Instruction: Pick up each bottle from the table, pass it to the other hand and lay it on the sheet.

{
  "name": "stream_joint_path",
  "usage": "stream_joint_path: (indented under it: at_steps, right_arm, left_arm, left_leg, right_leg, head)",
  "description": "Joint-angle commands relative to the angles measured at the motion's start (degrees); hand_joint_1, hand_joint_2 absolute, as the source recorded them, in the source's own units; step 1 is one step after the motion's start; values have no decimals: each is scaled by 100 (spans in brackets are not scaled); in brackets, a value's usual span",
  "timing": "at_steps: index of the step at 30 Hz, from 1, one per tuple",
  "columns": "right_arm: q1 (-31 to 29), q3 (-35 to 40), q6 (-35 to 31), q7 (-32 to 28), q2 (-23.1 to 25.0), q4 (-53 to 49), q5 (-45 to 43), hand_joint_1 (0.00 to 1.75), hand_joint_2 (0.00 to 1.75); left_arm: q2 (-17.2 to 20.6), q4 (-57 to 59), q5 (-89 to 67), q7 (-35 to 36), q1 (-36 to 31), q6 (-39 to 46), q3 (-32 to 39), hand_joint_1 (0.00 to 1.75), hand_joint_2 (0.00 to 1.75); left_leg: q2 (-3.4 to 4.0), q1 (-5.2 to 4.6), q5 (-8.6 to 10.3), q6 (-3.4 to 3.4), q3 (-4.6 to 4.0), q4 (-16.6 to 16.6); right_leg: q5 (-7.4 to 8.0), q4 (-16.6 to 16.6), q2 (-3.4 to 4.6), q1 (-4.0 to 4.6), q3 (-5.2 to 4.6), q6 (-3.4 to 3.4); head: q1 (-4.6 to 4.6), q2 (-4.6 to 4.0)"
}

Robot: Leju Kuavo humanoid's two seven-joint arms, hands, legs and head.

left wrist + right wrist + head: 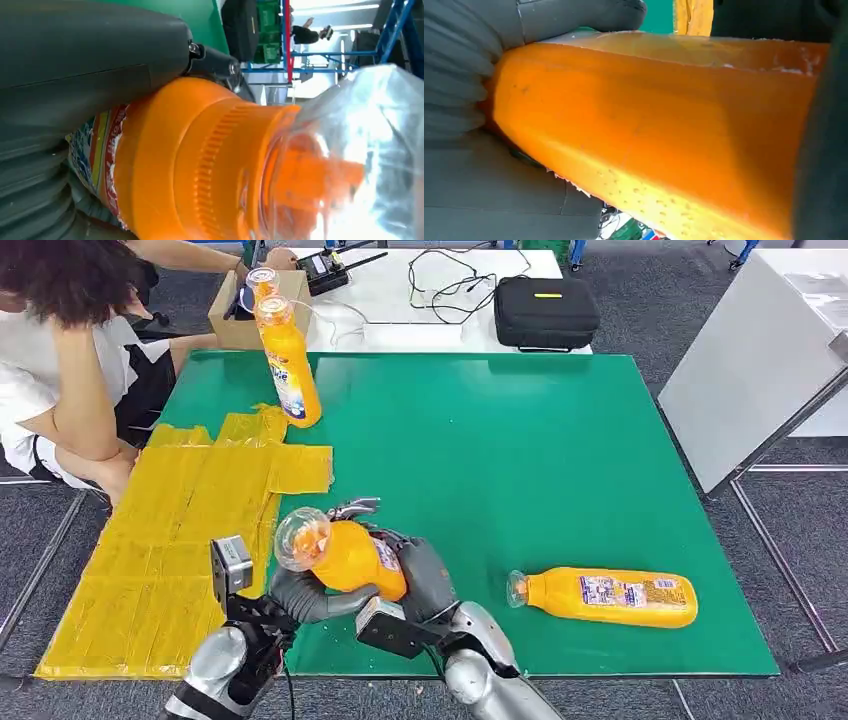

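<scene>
Both hands grip one orange bottle (345,558) above the green table's (520,460) near edge: left hand (300,595) under its neck, right hand (425,575) wrapped around its body. Beyond the fingers lie the yellow sheet (170,530), a lying bottle (605,597) and a standing bottle (290,365).

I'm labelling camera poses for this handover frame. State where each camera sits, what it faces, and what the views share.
Head view: high on the body, looking forward and down at the green table; both silver arms enter from below, with the left robot hand and right robot hand on the held bottle.
Left wrist view: behind the left robot hand, facing the bottle's capped end.
Right wrist view: behind the right robot hand, facing the bottle's orange side.
Shared: the held bottle.
</scene>
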Motion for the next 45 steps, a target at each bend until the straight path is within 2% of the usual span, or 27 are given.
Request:
stream_joint_path:
  at_steps: [1, 18, 19, 20, 21, 23, 25, 26, 27, 39, 40, 41, 44, 45]
  right_arm:
    - [-154, 443, -10, 2, -125, 277, 0, 175, 175]
    - [-140, 310, -144, -20, -141, 248, -112, 175, 175]
    - [-98, 247, -230, -68, -151, 179, -145, 140, 175]
    - [-57, 198, -304, -129, -153, 109, -186, 45, 175]
    - [-63, 190, -304, -129, -165, 102, -186, 3, 175]
    - [91, 8, -588, -319, -214, -319, -292, 0, 175]
    - [148, -61, -577, -288, -308, -605, -310, 0, 175]
    - [148, -61, -577, -288, -308, -605, -310, 0, 175]
    - [146, -68, -573, -284, -317, -611, -311, 0, 175]
    - [160, -55, -575, -287, -299, -612, -310, 0, 175]
    - [195, -131, -724, -366, -289, -681, -310, 0, 175]
    - [264, -237, -852, -441, -338, -936, -356, 0, 175]
    - [437, -435, -1051, -552, -461, -1591, -385, 0, 175]
    - [623, -654, -1182, -690, -495, -2141, -565, 0, 175]
  left_arm:
    - [-62, 342, 2, 30, -293, 22, -224, 175, 175]
    - [-86, 294, 66, -3, -379, 81, -191, 175, 175]
    - [-66, 229, 73, -24, -374, 124, -166, 175, 175]
    - [-45, 186, 55, -63, -374, 169, -140, 175, 175]
    - [-23, 185, 62, -55, -382, 162, -126, 175, 175]
    - [73, 1, -63, -248, -352, 411, 75, 175, 175]
    - [154, -100, -66, -239, -339, 407, 187, 175, 175]
    - [154, -100, -66, -239, -339, 407, 187, 175, 175]
    - [168, -102, -65, -239, -342, 407, 202, 175, 175]
    - [146, -99, -86, -240, -331, 420, 183, 175, 175]
    - [133, -123, -303, -350, -321, 650, 238, 175, 175]
    - [194, -190, -528, -416, -328, 911, 351, 175, 175]
    - [295, -271, -589, -428, -375, 979, 585, 175, 175]
    - [340, -224, -787, -363, -456, 1147, 796, 175, 175]
  left_leg:
    - [8, 0, -13, -5, 30, 1]
    - [3, 1, -7, -4, 19, 1]
    - [3, 0, -7, -4, 18, 0]
    - [5, 0, -11, -5, 23, 2]
    - [3, -1, -8, -4, 17, 1]
    - [3, 1, -11, -4, 20, 4]
    - [6, 0, -7, -4, 11, 4]
    - [14, 0, -19, -7, 28, 10]
    - [6, 0, -5, -3, 6, 2]
    - [9, -1, -2, -3, 8, -1]
    - [15, 0, -12, -6, 23, 3]
    - [9, 0, -3, -3, 9, -1]
    - [9, 0, -3, -3, 3, 2]
    - [8, 1, -5, -4, 4, 5]
  right_leg:
    - [-14, -3, -7, 2, 35, 1]
    - [-9, -4, -9, 3, 24, 0]
    - [-9, -4, -9, 2, 22, 1]
    - [-12, -3, -10, 2, 28, 1]
    - [-10, -2, -10, 1, 21, 1]
    - [-13, -1, -11, 3, 25, 1]
    - [-8, 1, -5, 2, 14, 0]
    - [-19, 5, -5, 3, 33, 0]
    - [-5, 0, -3, 1, 8, 0]
    - [-3, -2, -3, 0, 8, 0]
    - [-12, 0, -4, 2, 26, 0]
    - [-4, -3, -3, 1, 11, 0]
    - [-4, 1, -3, 1, 5, 0]
    - [-6, 3, -6, 2, 7, 0]
  head:
    - [0, 0]
    - [-2, 0]
    - [0, 0]
    - [-2, 0]
    - [-2, 0]
    - [0, 0]
    - [0, 0]
    - [-2, 0]
    - [0, 0]
    - [-2, 0]
    - [0, 0]
    - [0, 0]
    - [-2, 0]
    - [0, 0]
